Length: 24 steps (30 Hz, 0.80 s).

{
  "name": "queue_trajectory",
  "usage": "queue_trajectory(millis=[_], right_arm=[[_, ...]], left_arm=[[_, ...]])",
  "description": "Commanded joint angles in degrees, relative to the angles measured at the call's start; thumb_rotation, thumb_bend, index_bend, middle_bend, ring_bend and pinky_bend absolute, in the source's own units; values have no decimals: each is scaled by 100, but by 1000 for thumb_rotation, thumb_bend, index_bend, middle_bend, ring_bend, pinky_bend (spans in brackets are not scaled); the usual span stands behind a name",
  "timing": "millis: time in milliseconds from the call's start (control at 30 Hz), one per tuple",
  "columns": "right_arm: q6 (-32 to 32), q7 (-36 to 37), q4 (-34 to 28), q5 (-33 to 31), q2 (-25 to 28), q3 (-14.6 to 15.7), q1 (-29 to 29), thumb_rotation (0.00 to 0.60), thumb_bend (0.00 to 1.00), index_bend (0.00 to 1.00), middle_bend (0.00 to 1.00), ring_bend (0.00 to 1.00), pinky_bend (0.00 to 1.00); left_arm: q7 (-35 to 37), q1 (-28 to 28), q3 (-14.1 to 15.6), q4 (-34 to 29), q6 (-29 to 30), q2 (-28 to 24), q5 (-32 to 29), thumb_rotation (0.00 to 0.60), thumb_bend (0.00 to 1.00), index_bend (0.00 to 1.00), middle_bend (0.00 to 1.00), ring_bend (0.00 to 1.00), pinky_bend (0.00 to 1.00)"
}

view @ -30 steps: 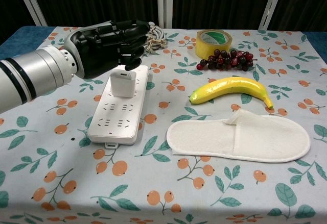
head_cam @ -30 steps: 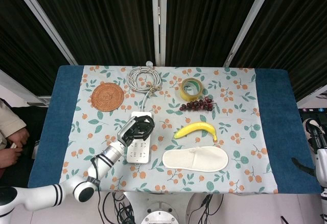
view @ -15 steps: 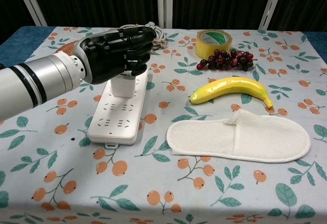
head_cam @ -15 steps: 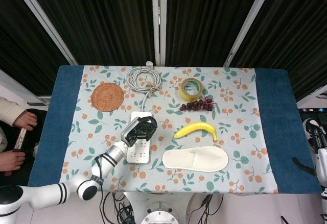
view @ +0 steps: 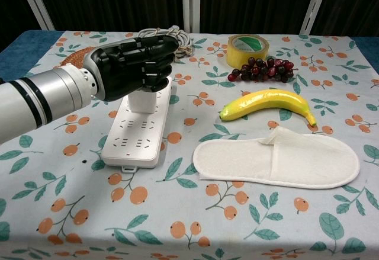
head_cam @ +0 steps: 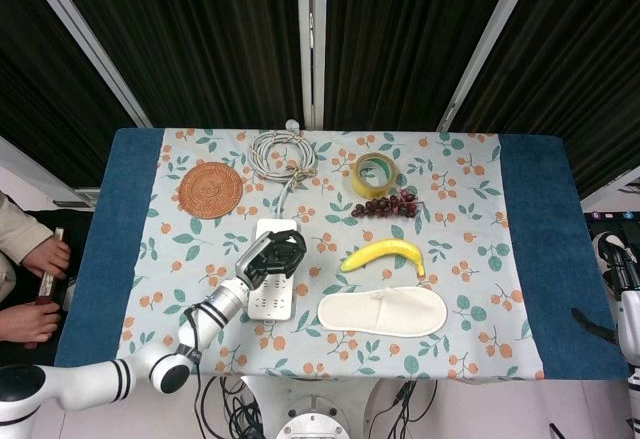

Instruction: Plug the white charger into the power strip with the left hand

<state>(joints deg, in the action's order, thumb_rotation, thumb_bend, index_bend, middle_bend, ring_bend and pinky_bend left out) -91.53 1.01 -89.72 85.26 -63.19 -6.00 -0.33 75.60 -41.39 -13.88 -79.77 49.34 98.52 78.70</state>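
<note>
The white power strip (view: 133, 141) lies lengthwise on the floral cloth, left of centre, and also shows in the head view (head_cam: 271, 301). The white charger (view: 142, 102) stands upright in the strip's far half; only its lower body shows. My left hand (view: 133, 64) is curled into a fist directly on top of it, covering its top and pressing down. The head view shows the same hand (head_cam: 272, 257) over the strip's far end, hiding the charger. My right hand (head_cam: 620, 271) hangs off the table's right edge, too small to read.
The strip's coiled cable (head_cam: 282, 151) and a woven coaster (head_cam: 210, 189) lie at the back left. A tape roll (view: 247, 50) and grapes (view: 260, 69) sit at the back centre. A banana (view: 269, 103) and a white slipper (view: 278, 156) lie right of the strip.
My left hand has come down a little onto the top of the charger, and its fingers have stayed curled. The charger now shows shorter under the fist.
</note>
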Motion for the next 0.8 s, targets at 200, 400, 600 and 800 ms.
queue_trajectory(millis=[200, 400, 600, 800], right_arm=[[-3, -28, -27, 10, 3, 2, 2, 600, 26, 0, 127, 0, 0], [-11, -56, -51, 14, 6, 4, -1, 600, 26, 0, 127, 0, 0], [-10, -79, -73, 11, 12, 4, -2, 600, 26, 0, 128, 0, 0], [-10, -95, -83, 18, 11, 6, 1, 600, 26, 0, 128, 0, 0]], left_arm=[[108, 59, 63, 34, 2, -69, 51, 600, 504, 734, 756, 695, 761], [184, 78, 115, 91, -1, -57, 99, 600, 504, 734, 755, 694, 761], [251, 93, 126, 130, 30, -64, 138, 600, 504, 735, 755, 694, 761], [308, 111, 178, 102, 57, -92, 206, 600, 504, 740, 754, 695, 760]])
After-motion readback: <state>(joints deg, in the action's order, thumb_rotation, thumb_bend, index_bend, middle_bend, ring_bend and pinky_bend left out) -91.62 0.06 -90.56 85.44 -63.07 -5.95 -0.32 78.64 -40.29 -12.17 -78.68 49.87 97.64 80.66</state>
